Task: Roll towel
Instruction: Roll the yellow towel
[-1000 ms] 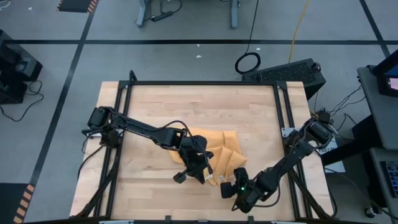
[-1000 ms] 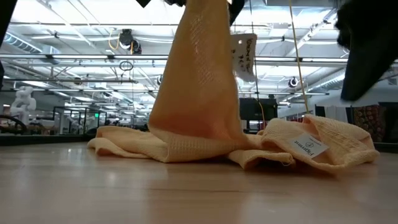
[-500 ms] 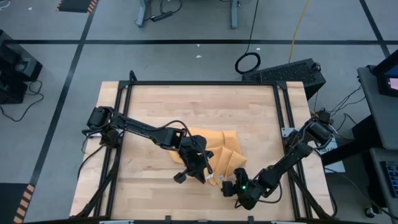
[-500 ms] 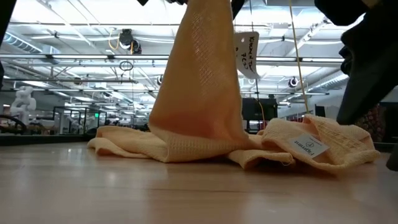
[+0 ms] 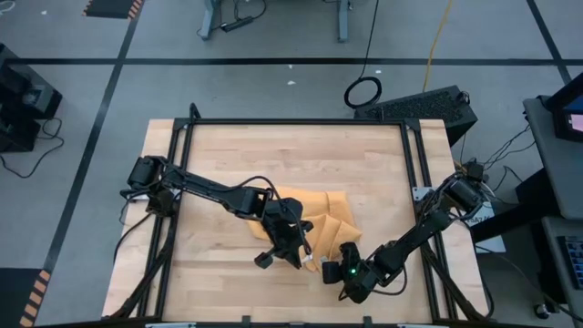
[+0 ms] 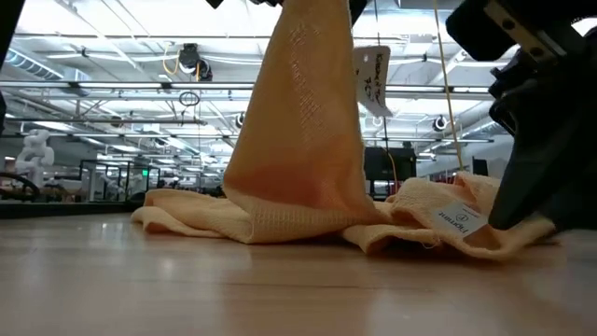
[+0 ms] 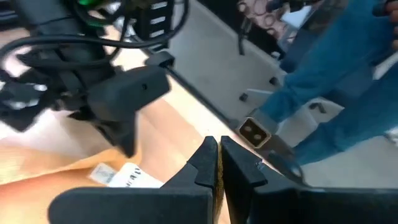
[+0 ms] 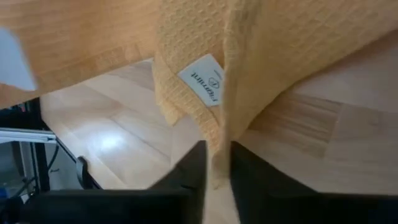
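The towel [image 5: 319, 219] lay crumpled a little toward 5 o'clock of the table's [image 5: 228, 155] middle, orange-yellow against the pale wood, with one part of it drawn up off the surface. In the low view that raised part hung as a tall column of cloth [image 6: 298, 121] from above the frame, a white tag [image 6: 371, 82] dangling at its 3 o'clock side, while the rest spread flat and rumpled along the tabletop. A second, printed label [image 6: 456, 220] showed on the low heap at 3 o'clock of the column. The left gripper [image 5: 293, 244] sat over the towel's 7 o'clock part, its arm reaching in from the table's 9 o'clock edge; in its own wrist view the fingers [image 7: 205, 163] were pressed close together with a thin strip of orange cloth pinched between them, so it was clenched on the towel. The right gripper [image 5: 347, 258] was at the towel's 5 o'clock corner, low near the table, its arm coming from the 3 o'clock side. Its wrist view showed a fold of the towel [image 8: 249, 68] with the printed label [image 8: 204, 81] running down between the two dark fingers [image 8: 186, 171], which stood only slightly apart with cloth in the narrow gap; whether they actually gripped it could not be told. A person's blue-clad legs [image 7: 348, 74] stood beyond the table in the left wrist view.
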